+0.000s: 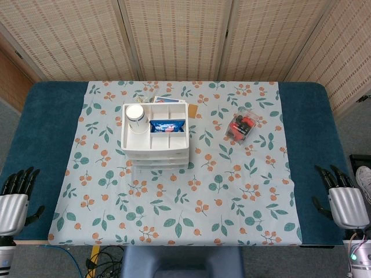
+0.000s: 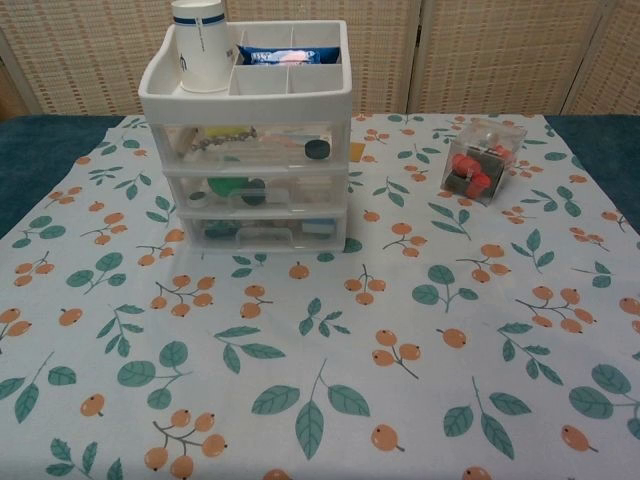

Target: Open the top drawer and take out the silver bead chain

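- Left hand [image 1: 14,197] and right hand [image 1: 342,197] rest at the near table [image 1: 324,116] corners, fingers spread, holding nothing, well apart from the drawer unit [image 2: 250,190].
- Top drawer [image 2: 255,145] still closed; the silver bead chain [image 2: 222,140] appears to lie inside.
- Judged: nothing done yet; opening and retrieval both remain.

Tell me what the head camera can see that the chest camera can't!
Only the head view shows the left robot hand and the right robot hand, both holding nothing at the table's near corners, plus the blue table edges around the cloth.

Only the chest view shows the drawer fronts: the top drawer is closed, with the silver bead chain visible through it.

Both show the white drawer unit, the paper cup and blue packet in its top tray, the clear box of red things, and the fruit-patterned cloth.
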You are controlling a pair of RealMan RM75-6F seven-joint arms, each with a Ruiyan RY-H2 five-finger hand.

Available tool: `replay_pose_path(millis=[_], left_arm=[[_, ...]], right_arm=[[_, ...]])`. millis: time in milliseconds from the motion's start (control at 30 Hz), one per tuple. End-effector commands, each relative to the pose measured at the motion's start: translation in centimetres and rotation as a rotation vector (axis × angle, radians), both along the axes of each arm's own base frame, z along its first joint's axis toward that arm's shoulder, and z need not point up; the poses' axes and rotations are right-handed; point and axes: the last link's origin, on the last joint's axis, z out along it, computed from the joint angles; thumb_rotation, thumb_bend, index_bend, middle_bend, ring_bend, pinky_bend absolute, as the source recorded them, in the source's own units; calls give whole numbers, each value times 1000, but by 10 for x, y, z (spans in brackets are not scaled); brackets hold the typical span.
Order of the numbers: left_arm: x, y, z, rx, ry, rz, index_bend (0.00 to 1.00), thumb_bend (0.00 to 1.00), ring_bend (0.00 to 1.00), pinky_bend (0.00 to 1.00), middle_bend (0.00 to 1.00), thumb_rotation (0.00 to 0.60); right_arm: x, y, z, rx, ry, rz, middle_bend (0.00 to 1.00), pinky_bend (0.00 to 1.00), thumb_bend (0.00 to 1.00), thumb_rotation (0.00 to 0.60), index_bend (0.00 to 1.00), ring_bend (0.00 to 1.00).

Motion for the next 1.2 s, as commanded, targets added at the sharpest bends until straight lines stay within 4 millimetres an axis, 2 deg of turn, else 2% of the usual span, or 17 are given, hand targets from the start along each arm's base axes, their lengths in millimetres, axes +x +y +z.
replay_pose_path(millis=[33, 333, 433, 500, 600, 667, 700, 767, 1000, 1200], left_arm=[[-1, 0, 0, 2, 2, 3, 59, 235, 44, 81, 66, 600], [0, -3, 0, -1, -8, 2, 58, 235, 44, 81, 66, 600], [0, -3, 1, 0, -12, 1, 58, 235, 44, 81, 66, 600], [1, -3, 1, -2, -15, 1, 59, 235, 44, 81, 66, 600], [1, -4, 1, -4, -17, 0, 59, 235, 44, 81, 66, 600], [1, -5, 2, -3, -20, 0, 60, 235, 44, 81, 66, 600], [1, -5, 2, -2, -21, 0, 61, 235, 45, 81, 66, 600], [0, -6, 2, -1, -22, 4, 63, 235, 45, 81, 66, 600], [-3, -8, 5, 3, -20, 15, 66, 235, 45, 81, 66, 600], [-7, -9, 8, 3, -15, 30, 69, 235, 45, 81, 66, 600]], right_arm=[[1, 0, 0, -5, -7, 8, 225, 192, 362, 600, 115, 148], [4, 1, -3, 12, -23, 22, 236, 250, 365, 600, 117, 206], [8, 0, -5, 24, -38, 41, 240, 377, 366, 600, 117, 256], [13, -4, -7, 36, -51, 63, 245, 425, 366, 600, 117, 295], [24, -13, -15, 70, -75, 100, 269, 540, 365, 600, 117, 399], [34, -20, -22, 101, -89, 128, 329, 668, 365, 600, 117, 489], [38, -23, -26, 118, -98, 139, 393, 748, 366, 600, 118, 557], [49, -32, -37, 165, -130, 158, 493, 835, 366, 600, 118, 648], [88, -58, -80, 380, -281, 191, 779, 987, 373, 600, 117, 862], [116, -79, -116, 522, -485, 147, 913, 1000, 415, 600, 117, 992]])
